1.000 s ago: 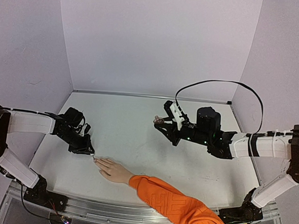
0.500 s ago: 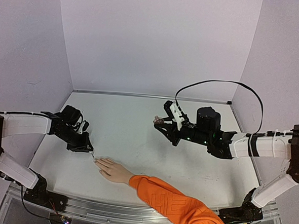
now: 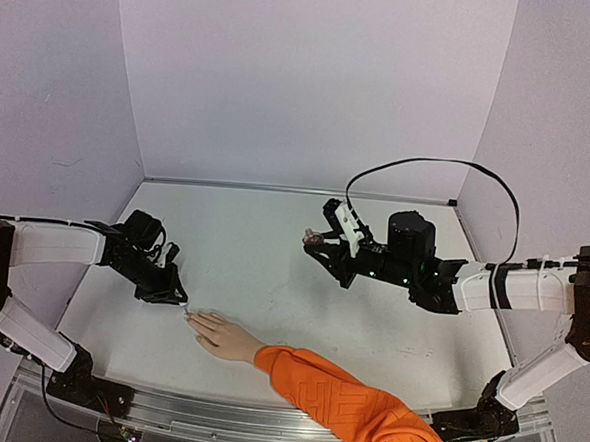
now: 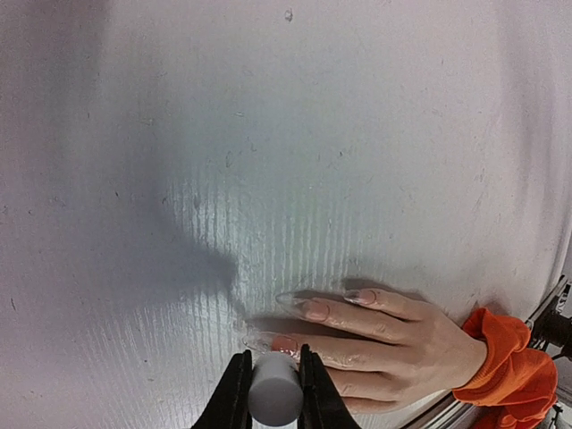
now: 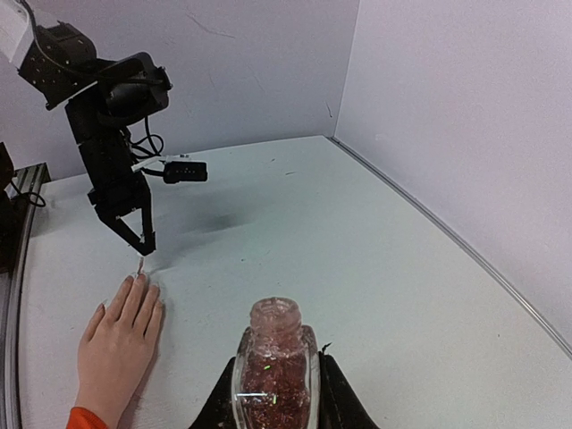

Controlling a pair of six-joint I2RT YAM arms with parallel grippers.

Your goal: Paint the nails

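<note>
Fingers of the left gripper [image 3: 177, 297] sit at the fingertips of the flat hand [image 3: 224, 338] in the top view. Left wrist view: they pinch a grey brush cap [image 4: 273, 391] just over the nails [image 4: 315, 310], so I judge painting is in hand, wanting a short, light stroke. Right wrist view: the right gripper [image 5: 273, 398] clamps the open polish bottle [image 5: 273, 357].

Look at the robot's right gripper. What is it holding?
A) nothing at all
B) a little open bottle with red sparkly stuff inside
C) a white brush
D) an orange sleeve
B: in the right wrist view, the right gripper has a finger pressed on each side of a small open glass bottle filled with reddish glitter.
</note>
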